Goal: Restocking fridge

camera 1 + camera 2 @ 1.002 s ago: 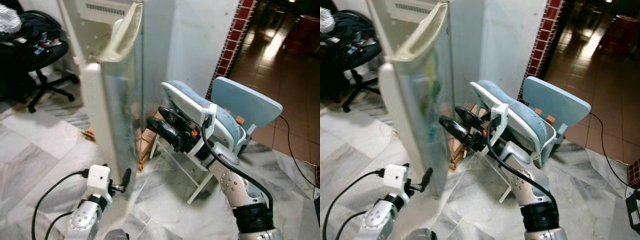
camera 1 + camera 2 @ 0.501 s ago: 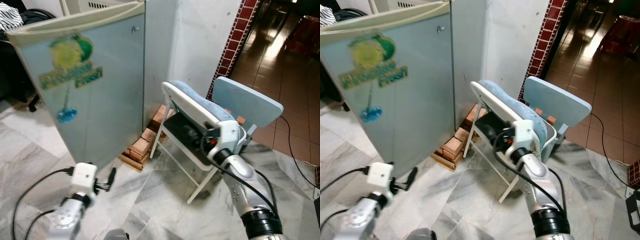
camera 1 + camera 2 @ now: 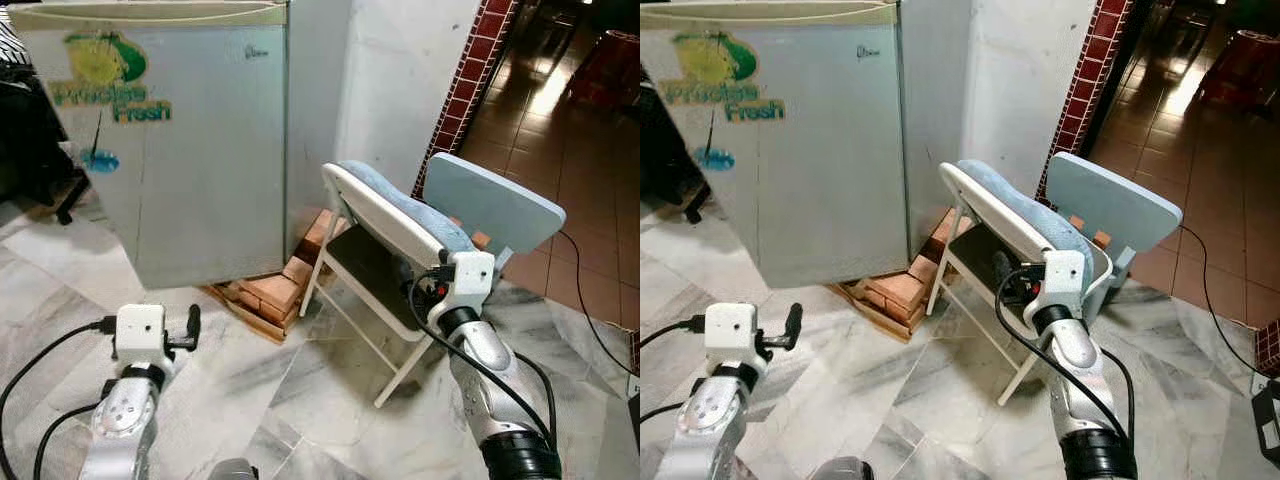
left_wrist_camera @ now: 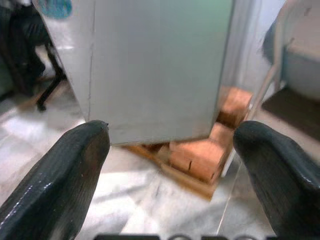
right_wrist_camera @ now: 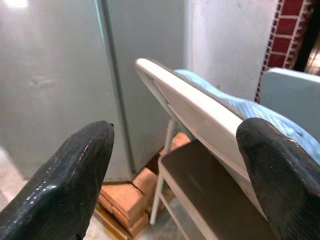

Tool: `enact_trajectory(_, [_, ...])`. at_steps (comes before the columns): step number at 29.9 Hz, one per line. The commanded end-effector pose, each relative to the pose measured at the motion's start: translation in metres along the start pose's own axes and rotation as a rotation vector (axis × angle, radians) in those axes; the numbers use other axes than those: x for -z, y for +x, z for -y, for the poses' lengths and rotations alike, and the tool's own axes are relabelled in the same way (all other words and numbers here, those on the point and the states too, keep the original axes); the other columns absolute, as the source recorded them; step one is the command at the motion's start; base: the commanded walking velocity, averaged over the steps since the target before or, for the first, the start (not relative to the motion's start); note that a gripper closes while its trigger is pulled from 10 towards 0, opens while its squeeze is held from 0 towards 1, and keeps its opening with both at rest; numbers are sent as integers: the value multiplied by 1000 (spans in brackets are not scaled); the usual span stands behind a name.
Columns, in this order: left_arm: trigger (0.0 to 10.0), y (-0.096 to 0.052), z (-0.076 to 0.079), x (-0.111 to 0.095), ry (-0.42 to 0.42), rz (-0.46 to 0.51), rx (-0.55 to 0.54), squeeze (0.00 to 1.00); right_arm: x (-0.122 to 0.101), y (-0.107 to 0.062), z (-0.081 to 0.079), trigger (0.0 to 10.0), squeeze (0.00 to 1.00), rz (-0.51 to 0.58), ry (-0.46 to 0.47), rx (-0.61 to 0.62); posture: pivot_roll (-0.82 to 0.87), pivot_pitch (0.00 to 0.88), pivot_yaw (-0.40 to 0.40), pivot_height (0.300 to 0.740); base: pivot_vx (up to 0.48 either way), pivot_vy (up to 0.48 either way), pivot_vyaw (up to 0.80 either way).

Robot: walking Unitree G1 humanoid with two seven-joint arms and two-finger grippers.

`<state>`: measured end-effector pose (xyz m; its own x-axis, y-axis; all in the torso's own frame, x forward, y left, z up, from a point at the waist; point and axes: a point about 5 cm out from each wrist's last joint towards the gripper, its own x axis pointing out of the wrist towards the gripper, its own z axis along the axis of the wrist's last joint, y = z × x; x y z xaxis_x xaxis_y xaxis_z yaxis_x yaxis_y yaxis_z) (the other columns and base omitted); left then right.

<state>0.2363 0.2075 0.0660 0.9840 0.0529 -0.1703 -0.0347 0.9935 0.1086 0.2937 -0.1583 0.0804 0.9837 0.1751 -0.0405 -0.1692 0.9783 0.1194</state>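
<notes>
A: Where's the fridge (image 3: 190, 140)?
B: Far left, door partly open, sat on bricks (image 3: 268, 294) on the floor (image 3: 300, 400). Wall (image 3: 400, 70) behind & to its right.
A: And right of it?
B: Folding chair (image 3: 400, 225) just beside the fridge, in front of the wall; bricks reach to its front leg. Doorway w/ another room (image 3: 560, 90) far right, behind the chair.
A: Arms?
B: Left gripper (image 4: 170, 165) low at near left, in front of the fridge, jaws wide apart. Right gripper (image 5: 175, 165) near right, against the chair's seat side, jaws apart too.
A: Left edge?
B: Office chair base (image 3: 70, 195), behind the fridge's left side.
</notes>
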Motion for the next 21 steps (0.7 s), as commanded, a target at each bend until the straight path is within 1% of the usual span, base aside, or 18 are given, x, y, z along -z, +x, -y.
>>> enact_trajectory(1, [10000,5,4,-13,5,30,20,0,0,1,4,10000,0,3,-5,19,61,0,-39,740,0,0,0])
enact_trajectory(3, [10000,13,8,-21,30,50,64,0,1,3,3,10000,0,2,-7,23,56,0,-33,740,0,0,0])
enact_trajectory(5, [10000,16,8,-22,45,50,71,0,1,3,3,10000,0,4,-8,25,53,0,-31,740,0,0,0])
enact_trajectory(6, [10000,21,9,-29,55,74,88,0,0,4,2,10000,0,12,-9,28,51,0,-28,740,0,0,0])
enact_trajectory(8, [10000,27,12,-30,68,86,118,0,-1,4,2,10000,0,19,-9,37,51,0,-28,740,0,0,0])
enact_trajectory(9, [10000,30,13,-27,80,88,132,0,0,3,3,10000,0,18,1,52,46,0,-23,740,0,0,0])
enact_trajectory(10, [10000,30,14,-27,82,89,133,0,1,3,3,10000,0,18,3,55,46,0,-23,740,0,0,0])
enact_trajectory(11, [10000,30,15,-21,91,66,135,0,1,3,4,10000,0,22,-4,63,39,0,-20,740,0,0,0])
enact_trajectory(13, [10000,28,16,-17,78,43,134,0,1,2,5,10000,0,28,-13,75,32,0,-14,740,0,289,0])
enact_trajectory(18, [10000,21,24,-8,39,19,153,0,3,-1,10,10000,0,21,-12,110,32,0,-13,740,0,480,0])
enact_trajectory(21, [10000,20,25,-7,42,29,155,0,3,-1,10,10000,0,17,-20,120,32,0,-11,740,0,480,0])
